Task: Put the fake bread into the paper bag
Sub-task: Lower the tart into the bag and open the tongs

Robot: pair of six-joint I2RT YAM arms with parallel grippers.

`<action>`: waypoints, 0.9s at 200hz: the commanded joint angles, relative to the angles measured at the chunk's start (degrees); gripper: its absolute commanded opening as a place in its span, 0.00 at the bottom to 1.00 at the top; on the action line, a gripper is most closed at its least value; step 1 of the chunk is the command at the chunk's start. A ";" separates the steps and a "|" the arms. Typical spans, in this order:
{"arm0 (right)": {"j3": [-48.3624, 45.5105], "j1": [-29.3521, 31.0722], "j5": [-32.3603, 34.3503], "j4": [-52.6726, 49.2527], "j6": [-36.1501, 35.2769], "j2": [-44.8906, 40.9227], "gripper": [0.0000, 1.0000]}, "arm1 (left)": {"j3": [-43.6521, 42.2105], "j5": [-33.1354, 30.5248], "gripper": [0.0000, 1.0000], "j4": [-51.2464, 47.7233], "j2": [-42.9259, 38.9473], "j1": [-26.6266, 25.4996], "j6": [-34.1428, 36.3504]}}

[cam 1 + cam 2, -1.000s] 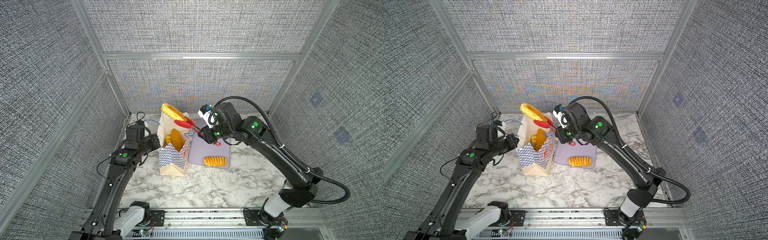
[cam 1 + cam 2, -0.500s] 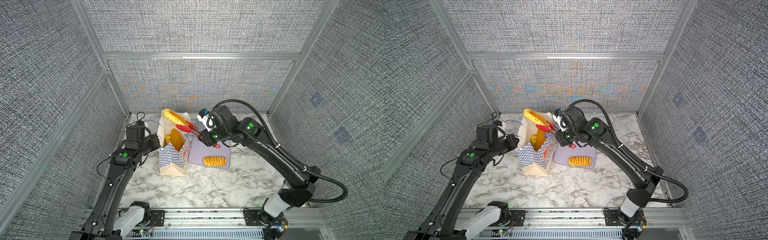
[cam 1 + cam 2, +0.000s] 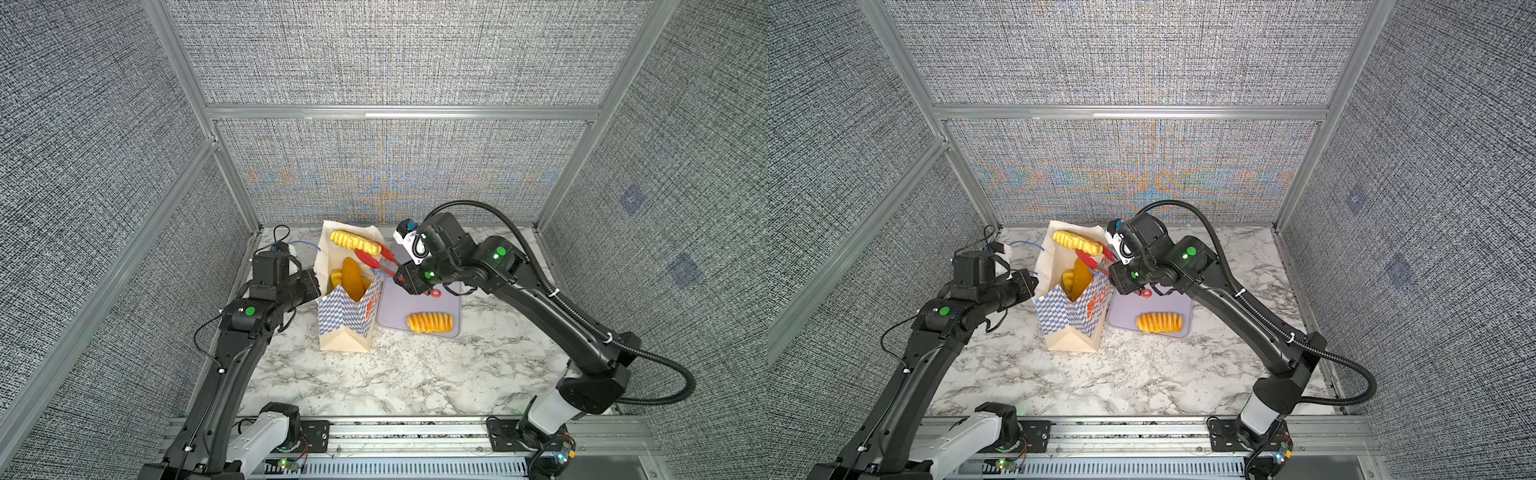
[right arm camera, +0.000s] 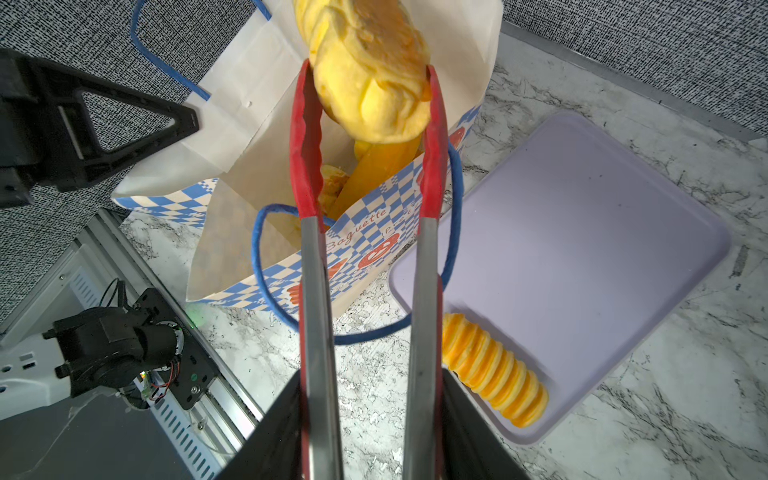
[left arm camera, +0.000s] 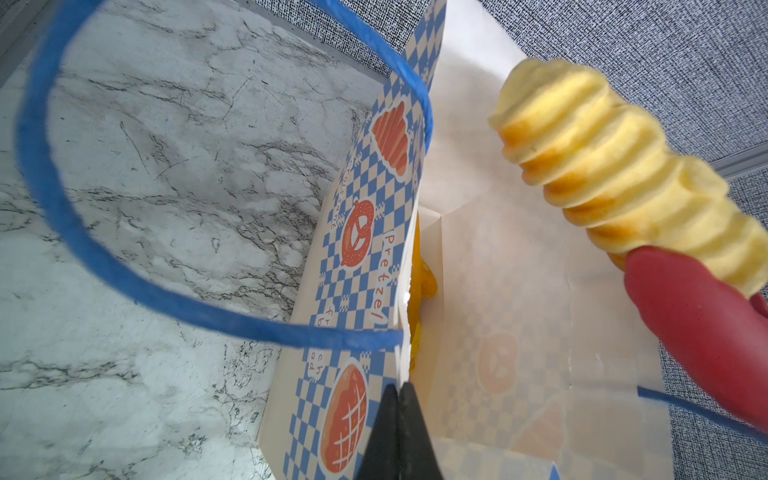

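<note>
Right gripper [image 3: 400, 276] clamps the red tongs [image 3: 370, 259], twisted bread [image 3: 355, 242] between the tong tips over the mouth of the paper bag [image 3: 345, 320]; left gripper [image 3: 316, 286] is pinched closed on the bag's rim.
Both top views show both arms and the bag upright on the marble table [image 3: 374, 382]. Only the left wrist view shows the black fingertips [image 5: 409, 419] meeting on the paper edge; no tray there. Only the right wrist view shows the two steel tong arms running between the gripper's fingers. Counts: 1 bag, 2 blue cord handles [image 4: 455, 232], 1 pair of tongs, 1 lavender tray [image 3: 415, 299], 1 ribbed roll [image 3: 429, 323] on the tray's near edge, 1 twist in the tongs, 1 long loaf [image 3: 351, 278] standing in the bag with at least one more yellow piece beside it; exact count inside unclear.
</note>
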 commanded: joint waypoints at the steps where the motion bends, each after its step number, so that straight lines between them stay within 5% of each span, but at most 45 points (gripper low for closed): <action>1: 0.23 0.06 0.82 1.45 0.28 -0.25 0.51 | -0.22 -0.23 0.00 0.43 0.04 0.04 0.08; 180: 4.37 -0.02 2.85 2.36 -0.27 -1.06 0.54 | 0.34 -0.28 0.00 0.16 0.14 0.05 0.19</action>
